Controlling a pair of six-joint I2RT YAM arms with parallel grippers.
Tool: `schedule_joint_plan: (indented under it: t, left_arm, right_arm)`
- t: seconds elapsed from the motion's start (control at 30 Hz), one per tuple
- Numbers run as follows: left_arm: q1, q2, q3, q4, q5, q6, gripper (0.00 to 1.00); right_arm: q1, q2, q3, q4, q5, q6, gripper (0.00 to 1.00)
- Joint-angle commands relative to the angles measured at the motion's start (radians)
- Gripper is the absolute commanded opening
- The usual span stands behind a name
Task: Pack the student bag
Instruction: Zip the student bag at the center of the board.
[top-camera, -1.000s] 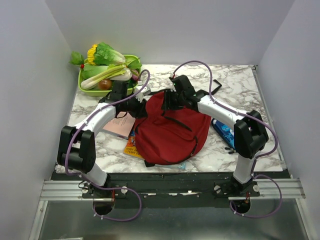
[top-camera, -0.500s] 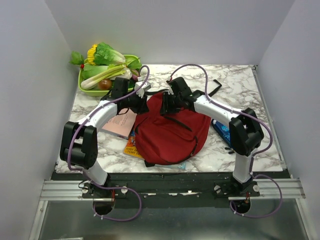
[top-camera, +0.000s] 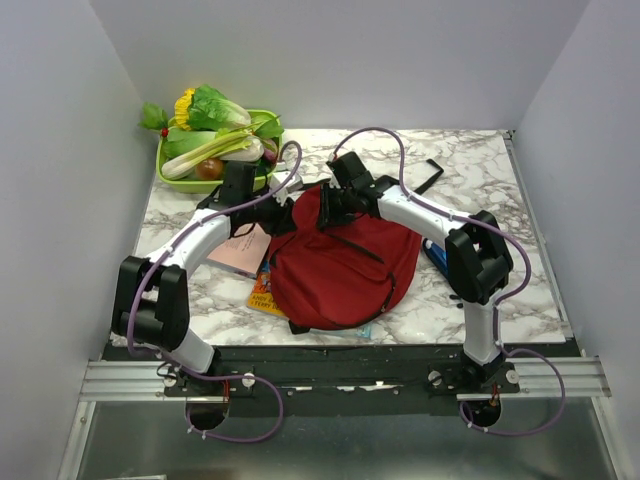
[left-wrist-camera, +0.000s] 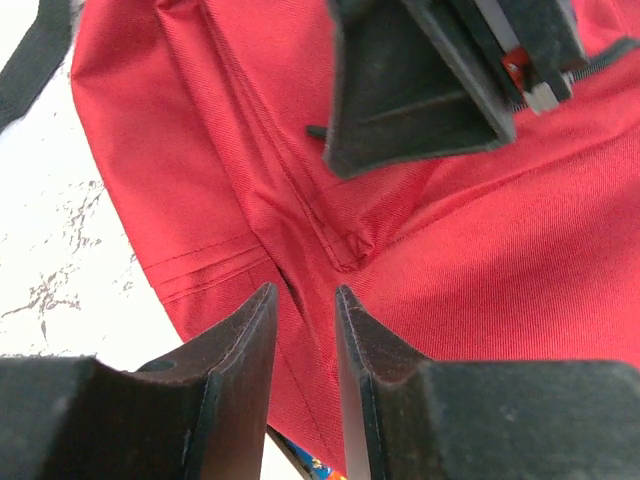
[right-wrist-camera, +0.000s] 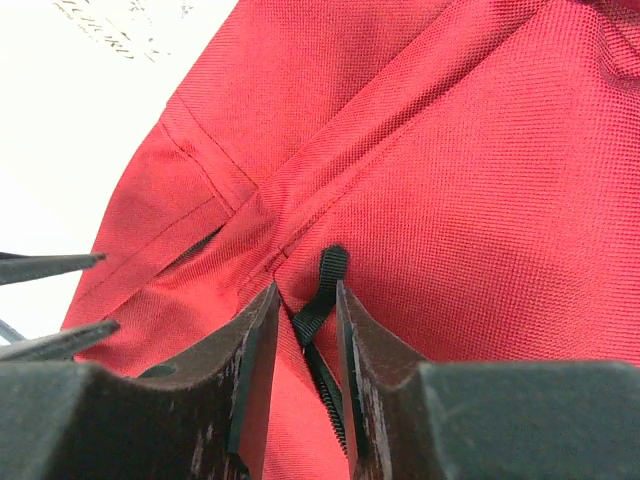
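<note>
The student bag (top-camera: 345, 262), a dark red fabric backpack with black trim, lies in the middle of the marble table (top-camera: 470, 165). My left gripper (top-camera: 287, 215) is at the bag's upper left corner. In the left wrist view it (left-wrist-camera: 305, 292) is part open over the bag's red fabric (left-wrist-camera: 200, 150). My right gripper (top-camera: 328, 208) is at the bag's top edge, close to the left one. In the right wrist view it (right-wrist-camera: 306, 288) is closing on the black zipper pull tab (right-wrist-camera: 331, 266), with zipper teeth running down between the fingers.
A green tray of vegetables (top-camera: 170, 182) stands at the back left. A pink book (top-camera: 240, 252) and a colourful book (top-camera: 262, 296) lie by the bag's left side. A blue pencil case (top-camera: 446, 266) lies at its right. A black strap (top-camera: 430, 176) trails behind.
The right gripper has moved down and slightly left at the bag's top edge, closing on the zipper tab. The left gripper has stayed at the bag's corner.
</note>
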Motion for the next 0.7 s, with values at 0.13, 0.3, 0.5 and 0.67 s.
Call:
schedule_joint_plan:
  t: [0.13,0.3,0.5,0.67]
  left_arm:
    - [-0.077,0.005,-0.043,0.004,0.041,0.107,0.38]
    - [-0.107,0.044,-0.028,0.067,0.027,0.084,0.38]
    - [-0.123,0.064,-0.025,0.102,0.021,0.062,0.38]
    - [-0.122,0.058,-0.043,0.102,0.016,0.064,0.38]
  right_arm:
    - [0.008,0.029,0.016,-0.026,0.027,0.018,0.35]
    - [0.015,0.051,0.032,-0.065,0.055,0.004,0.34]
    - [0.027,0.095,0.081,-0.094,0.092,-0.019,0.29]
    - [0.029,0.078,0.077,-0.057,0.107,-0.022,0.08]
